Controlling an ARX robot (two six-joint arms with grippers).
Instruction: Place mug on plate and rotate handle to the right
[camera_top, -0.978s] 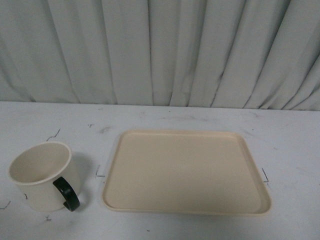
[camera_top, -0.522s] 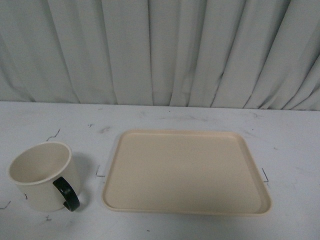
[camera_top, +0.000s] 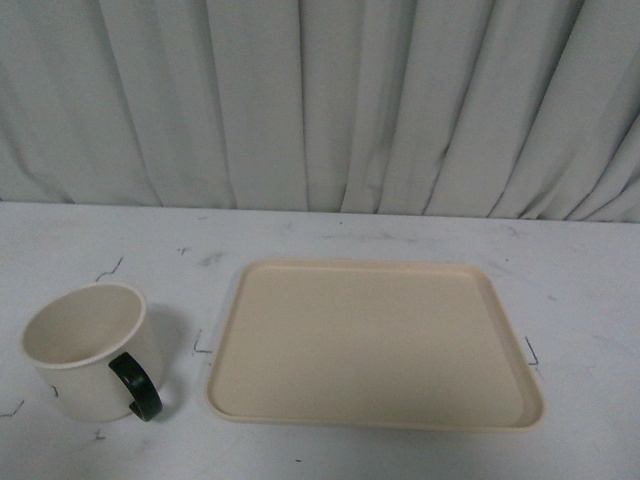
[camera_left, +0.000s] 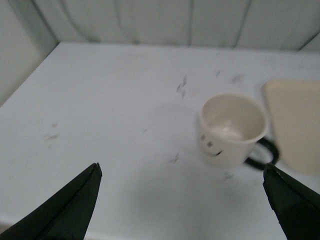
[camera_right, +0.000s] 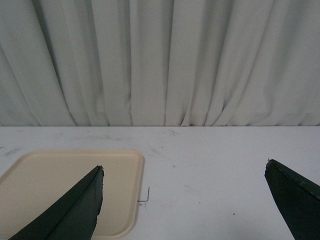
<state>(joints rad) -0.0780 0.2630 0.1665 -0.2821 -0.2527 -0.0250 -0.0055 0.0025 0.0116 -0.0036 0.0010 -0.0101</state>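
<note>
Mug upright left of plate, handle pointing near-right; left hand and right hand gape wide, empty.

You are facing a white surface, scuffed with small dark marks and grey smudges. A pale grey-white curtain hangs in deep vertical folds along the far edge of the surface and closes off the whole back. Past a side edge of the surface, the left wrist view shows a plain pale wall. The light is soft and even.
</note>
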